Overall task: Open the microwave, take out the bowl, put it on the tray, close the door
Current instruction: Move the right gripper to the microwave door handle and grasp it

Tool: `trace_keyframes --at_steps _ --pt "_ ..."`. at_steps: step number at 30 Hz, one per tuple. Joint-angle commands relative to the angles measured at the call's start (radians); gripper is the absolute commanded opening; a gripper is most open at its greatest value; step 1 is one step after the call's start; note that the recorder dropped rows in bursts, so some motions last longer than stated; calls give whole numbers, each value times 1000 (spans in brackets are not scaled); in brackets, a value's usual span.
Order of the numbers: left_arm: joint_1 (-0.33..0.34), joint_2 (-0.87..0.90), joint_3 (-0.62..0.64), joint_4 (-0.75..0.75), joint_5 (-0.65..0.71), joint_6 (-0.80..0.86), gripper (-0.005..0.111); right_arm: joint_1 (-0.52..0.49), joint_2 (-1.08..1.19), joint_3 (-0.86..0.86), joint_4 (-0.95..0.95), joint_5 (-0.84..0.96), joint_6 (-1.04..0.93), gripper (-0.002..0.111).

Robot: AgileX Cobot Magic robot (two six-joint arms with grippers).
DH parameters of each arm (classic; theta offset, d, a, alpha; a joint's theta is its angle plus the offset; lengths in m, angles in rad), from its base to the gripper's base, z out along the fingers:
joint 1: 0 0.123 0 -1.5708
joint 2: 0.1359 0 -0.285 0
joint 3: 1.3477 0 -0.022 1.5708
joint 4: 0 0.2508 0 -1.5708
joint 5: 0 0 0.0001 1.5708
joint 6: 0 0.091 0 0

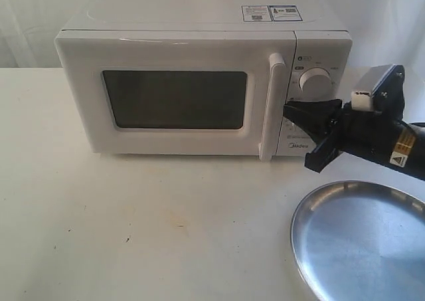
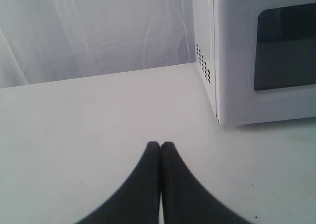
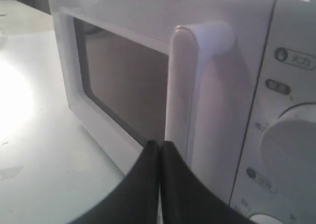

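Observation:
The white microwave stands at the back of the table with its door closed. Through the dark window nothing can be made out, so the bowl is hidden. My right gripper is shut and empty, its tips just right of the tall bar handle, in front of the control panel. The right wrist view shows its tips close to the handle. The silver tray lies at the front right. My left gripper is shut and empty, high over the table beside the microwave's vented side.
A round white knob sits on the control panel to the right of the handle. A white curtain hangs behind the table. The right arm reaches in above the tray's far edge.

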Motion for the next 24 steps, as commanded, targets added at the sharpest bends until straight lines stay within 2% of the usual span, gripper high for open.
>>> trace_keyframes --at_steps 1,2,4,5,7,17,24 --pt "-2 -2 -3 -1 3 0 0 -5 29 -107 -162 0 4 18" --pt "-2 -2 -3 -1 3 0 0 -5 29 -119 -164 26 14 33" --pt "-2 -2 -3 -1 3 0 0 -5 29 -119 -157 43 14 54" --pt "-2 -2 -3 -1 3 0 0 -5 29 -119 -141 50 14 56" --pt "-2 -2 -3 -1 3 0 0 -7 26 -117 -117 75 30 52" --pt "-2 -2 -3 -1 3 0 0 8 46 -181 -127 57 124 47" --pt "-2 -2 -3 -1 3 0 0 65 103 -236 -150 79 150 45"
